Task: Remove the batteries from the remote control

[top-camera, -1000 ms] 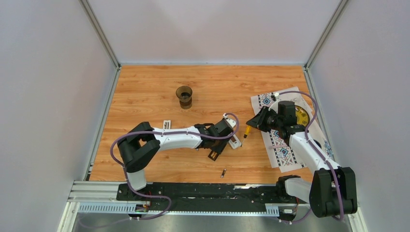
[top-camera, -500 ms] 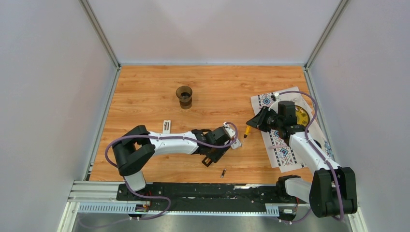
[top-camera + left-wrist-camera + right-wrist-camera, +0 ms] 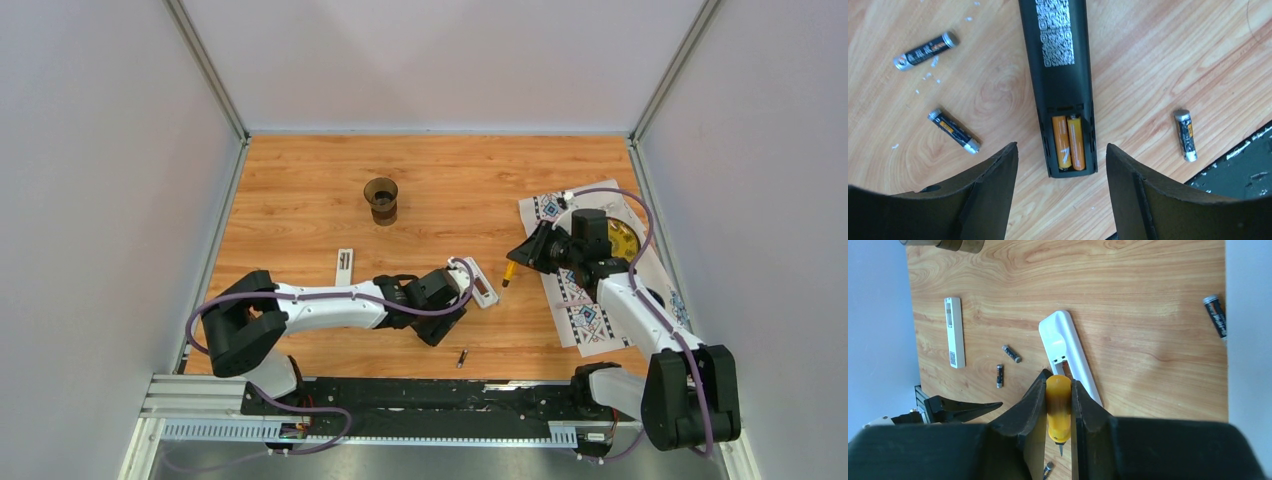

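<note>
In the left wrist view a black remote point(image 3: 1060, 75) lies back-up with its compartment open and two orange batteries point(image 3: 1068, 142) inside. Three dark grey batteries lie loose around it: far left point(image 3: 924, 50), left point(image 3: 954, 131) and right point(image 3: 1185, 135). My left gripper point(image 3: 1062, 200) is open and empty, its fingers point(image 3: 993, 190) just short of the remote's end. In the top view it point(image 3: 437, 325) hides the black remote. My right gripper point(image 3: 1058, 382) is shut on a yellow-orange screwdriver point(image 3: 1058, 410), held still above the table point(image 3: 510, 270).
A white remote point(image 3: 478, 282) lies back-up beside the left gripper, and a smaller white remote point(image 3: 344, 266) lies to its left. A dark cup point(image 3: 381, 199) stands further back. A patterned mat point(image 3: 585, 315) with a yellow plate point(image 3: 625, 240) is on the right. A loose battery point(image 3: 462, 357) lies near the front rail.
My left arm has drawn back toward the near left, moving its gripper away from the white remote toward the front edge. The right arm with the screwdriver has not moved.
</note>
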`<state>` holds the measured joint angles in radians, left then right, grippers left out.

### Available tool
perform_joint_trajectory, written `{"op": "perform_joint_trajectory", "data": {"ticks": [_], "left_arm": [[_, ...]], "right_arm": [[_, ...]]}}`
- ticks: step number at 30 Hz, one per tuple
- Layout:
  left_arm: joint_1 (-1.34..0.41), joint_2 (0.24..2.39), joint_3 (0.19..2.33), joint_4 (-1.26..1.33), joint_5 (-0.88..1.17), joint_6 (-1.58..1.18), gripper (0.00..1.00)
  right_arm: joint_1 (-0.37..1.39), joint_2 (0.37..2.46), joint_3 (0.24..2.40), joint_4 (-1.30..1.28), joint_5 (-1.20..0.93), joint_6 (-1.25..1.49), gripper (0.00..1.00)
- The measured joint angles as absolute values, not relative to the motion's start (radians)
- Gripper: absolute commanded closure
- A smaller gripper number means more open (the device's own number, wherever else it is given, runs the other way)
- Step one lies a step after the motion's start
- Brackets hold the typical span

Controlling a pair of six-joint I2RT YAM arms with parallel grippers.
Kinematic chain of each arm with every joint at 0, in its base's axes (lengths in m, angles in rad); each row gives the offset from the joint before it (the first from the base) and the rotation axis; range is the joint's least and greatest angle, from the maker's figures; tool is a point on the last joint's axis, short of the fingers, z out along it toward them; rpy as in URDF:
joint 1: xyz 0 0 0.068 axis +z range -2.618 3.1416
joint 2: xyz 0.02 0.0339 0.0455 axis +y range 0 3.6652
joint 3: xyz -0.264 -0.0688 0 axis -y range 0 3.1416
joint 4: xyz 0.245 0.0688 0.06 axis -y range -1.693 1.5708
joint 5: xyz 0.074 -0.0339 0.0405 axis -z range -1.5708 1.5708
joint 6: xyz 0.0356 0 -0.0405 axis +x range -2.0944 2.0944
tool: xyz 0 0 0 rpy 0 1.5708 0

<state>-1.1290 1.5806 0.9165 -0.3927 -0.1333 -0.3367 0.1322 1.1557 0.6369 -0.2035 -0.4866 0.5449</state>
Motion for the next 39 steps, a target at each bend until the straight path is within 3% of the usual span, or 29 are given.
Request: {"op": "perform_joint_trajectory", "data": {"ticks": [6, 9, 13, 17, 21, 25, 30, 37, 39], "left_arm": [[-1.164, 1.557, 0.838, -0.357, -0.136, -0.369, 0.34], [-1.185, 1.543, 0.800, -0.331, -0.143, -0.396, 0.39], [-1.199, 1.538, 0.784, -0.299, -0.169, -0.429, 0.54], [-1.205, 1.519, 0.754, -0.265, -0.199, -0.460, 0.56], [-1.209, 1.498, 0.726, -0.238, -0.224, -0.475, 0.52], [-1.210, 1.477, 0.700, -0.231, -0.244, -0.485, 0.36], [-1.210, 1.440, 0.663, -0.226, -0.270, -0.497, 0.32], [-1.210, 1.427, 0.639, -0.197, -0.284, -0.496, 0.56], [-1.209, 1.426, 0.636, -0.188, -0.281, -0.493, 0.58]], "right_arm": [[0.208, 1.157, 0.654, -0.203, -0.464, 0.546, 1.00], [0.252, 1.164, 0.673, -0.199, -0.450, 0.549, 1.00], [0.311, 1.195, 0.701, -0.188, -0.427, 0.554, 1.00], [0.375, 1.226, 0.718, -0.173, -0.402, 0.561, 1.00], [0.429, 1.250, 0.723, -0.150, -0.390, 0.577, 1.00], [0.458, 1.263, 0.723, -0.111, -0.388, 0.604, 1.00], [0.491, 1.288, 0.725, -0.068, -0.376, 0.625, 1.00], [0.528, 1.336, 0.727, -0.019, -0.367, 0.648, 1.00], [0.537, 1.348, 0.728, -0.005, -0.364, 0.654, 1.00]]}}
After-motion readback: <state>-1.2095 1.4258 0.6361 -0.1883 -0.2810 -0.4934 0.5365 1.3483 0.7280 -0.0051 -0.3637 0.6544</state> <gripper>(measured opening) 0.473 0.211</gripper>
